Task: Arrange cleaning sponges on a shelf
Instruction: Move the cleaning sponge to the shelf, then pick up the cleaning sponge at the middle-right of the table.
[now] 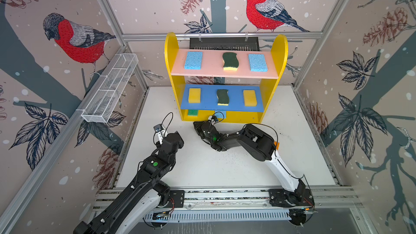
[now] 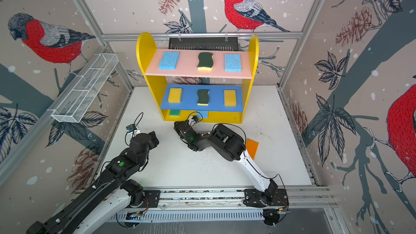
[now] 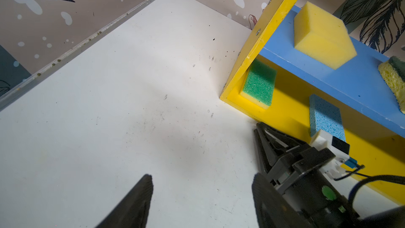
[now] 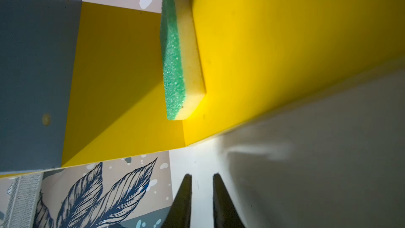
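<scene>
Standing only a narrow gap apart with nothing between them, the jaws of the right gripper (image 4: 201,175) sit low at the front edge of the shelf (image 1: 172,48), tips over the table (image 1: 202,165) just short of the yellow bottom board (image 3: 291,97). A blue sponge (image 3: 324,117) lies free near the middle of that board, just beside this gripper's wrist, and a green sponge (image 3: 259,82) sits flat in the board's left corner against the side panel. That leaves the right end bare, which looks like the slot meant for the last piece. The left gripper (image 3: 201,178) hangs over open table off the shelf's left front corner, its jaws spread wide and empty, probably parked there to stay out of the other arm's way. Above, the blue middle board (image 1: 209,102) carries two yellow sponges (image 1: 194,95) at its ends with a wavy dark green sponge (image 1: 222,97) between them. The pink top board (image 1: 213,68) repeats the pattern with two more blue sponges (image 1: 193,60) around a second wavy sponge (image 1: 230,60). Spacing is even, so each row reads as finished. One orange sponge (image 2: 252,147) lies on the table toward its right edge, partly hidden behind the right arm (image 2: 227,142). The task seems nearly done once that piece is shelved.
</scene>
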`<move>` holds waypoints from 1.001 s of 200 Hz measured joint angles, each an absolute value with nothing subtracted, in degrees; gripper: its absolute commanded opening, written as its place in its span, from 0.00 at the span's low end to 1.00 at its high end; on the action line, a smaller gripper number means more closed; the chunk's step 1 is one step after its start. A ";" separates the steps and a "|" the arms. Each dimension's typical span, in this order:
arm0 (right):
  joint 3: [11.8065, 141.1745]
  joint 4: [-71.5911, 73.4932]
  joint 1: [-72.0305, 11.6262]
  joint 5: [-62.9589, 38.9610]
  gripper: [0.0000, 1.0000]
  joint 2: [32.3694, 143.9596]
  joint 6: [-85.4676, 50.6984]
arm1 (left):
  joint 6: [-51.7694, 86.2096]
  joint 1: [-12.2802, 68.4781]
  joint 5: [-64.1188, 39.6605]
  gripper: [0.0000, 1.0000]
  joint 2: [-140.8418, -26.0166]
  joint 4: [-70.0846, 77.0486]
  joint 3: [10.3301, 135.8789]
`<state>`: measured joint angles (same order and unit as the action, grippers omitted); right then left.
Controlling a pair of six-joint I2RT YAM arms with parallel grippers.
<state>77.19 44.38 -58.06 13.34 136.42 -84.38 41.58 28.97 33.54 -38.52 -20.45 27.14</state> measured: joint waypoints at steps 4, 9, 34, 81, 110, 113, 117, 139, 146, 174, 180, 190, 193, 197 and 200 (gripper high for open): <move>76.55 43.88 -58.04 13.39 0.26 135.87 -84.01 | 41.58 28.97 33.54 0.74 -38.50 -20.45 27.16; 75.59 43.20 -58.04 13.45 0.28 135.09 -83.74 | 41.58 28.97 33.56 0.74 -38.48 -20.53 27.24; 71.35 38.54 -58.96 13.43 0.30 130.26 -81.80 | 41.58 28.97 33.58 0.75 -38.30 -20.95 27.40; 64.01 26.30 -61.58 14.72 0.34 116.88 -74.85 | 41.50 28.97 33.23 0.75 -37.34 -22.72 28.36; 55.96 19.05 -61.84 17.47 0.37 107.81 -72.69 | 41.45 28.97 32.10 0.75 -36.23 -23.18 28.42; 55.42 18.24 -61.95 17.80 0.37 106.98 -72.36 | 41.45 28.97 31.97 0.75 -36.16 -23.24 28.42; 54.61 17.39 -62.15 18.26 0.37 105.80 -72.01 | 41.45 28.97 31.81 0.75 -36.05 -23.33 28.42; 50.76 13.17 -63.59 21.37 0.39 99.09 -70.46 | 41.47 28.97 31.33 0.75 -36.03 -23.81 28.36; 49.84 11.94 -64.03 22.52 0.40 97.14 -70.28 | 41.50 29.02 31.00 0.75 -36.16 -24.03 28.29; 47.27 6.59 -64.86 26.96 0.44 90.35 -68.93 | 41.52 29.12 29.32 0.75 -37.19 -24.88 28.14; 46.72 5.48 -64.93 27.83 0.46 88.68 -68.69 | 41.52 29.21 28.95 0.75 -37.36 -25.04 28.14; 45.65 3.27 -64.97 29.54 0.49 85.62 -68.07 | 41.50 29.39 28.56 0.75 -37.54 -25.08 28.14; 45.34 2.55 -64.97 30.02 0.49 84.68 -67.77 | 41.50 29.45 28.49 0.75 -37.58 -25.08 28.14; 44.91 1.69 -64.97 30.74 0.50 83.42 -67.51 | 41.50 29.54 28.47 0.75 -37.76 -25.08 28.16; 44.64 0.99 -64.97 31.24 0.50 82.50 -67.53 | 41.50 29.61 28.47 0.75 -37.93 -25.10 28.21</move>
<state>44.64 0.99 -64.97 31.24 82.50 -67.53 41.50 29.61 28.47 -37.93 -25.10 28.21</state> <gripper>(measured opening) 0.489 0.748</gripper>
